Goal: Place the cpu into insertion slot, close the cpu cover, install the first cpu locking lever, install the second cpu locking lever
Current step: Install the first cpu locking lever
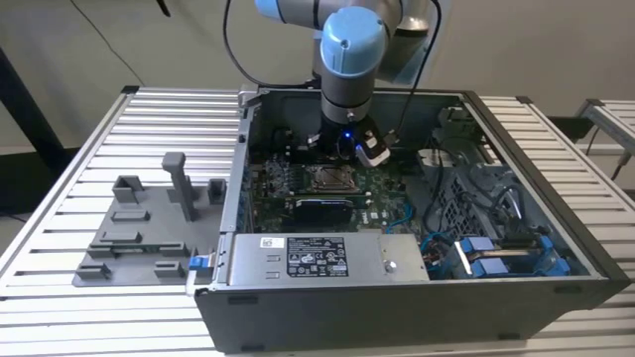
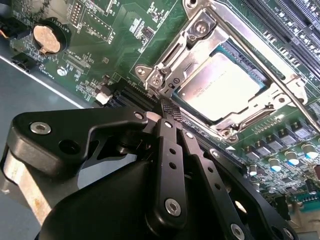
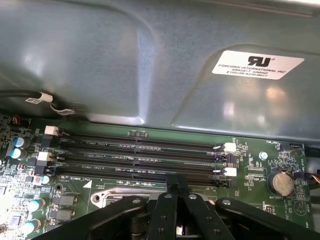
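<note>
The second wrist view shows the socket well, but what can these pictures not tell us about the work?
- Near edge of the cpu cover: hidden behind the gripper in the second wrist view.
- Whether the locking levers are latched: their ends pass behind the gripper or off the picture's edge.
- The cpu in the exterior view: too small, just below the arm.
- The insertion slot in the first wrist view: cut off and covered by the gripper's black links.

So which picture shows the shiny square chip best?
The second wrist view: the cpu fills it close up, seated under the cpu cover. In the exterior view the chip is a tiny square below the arm. The first wrist view catches a corner of the socket frame.
</note>
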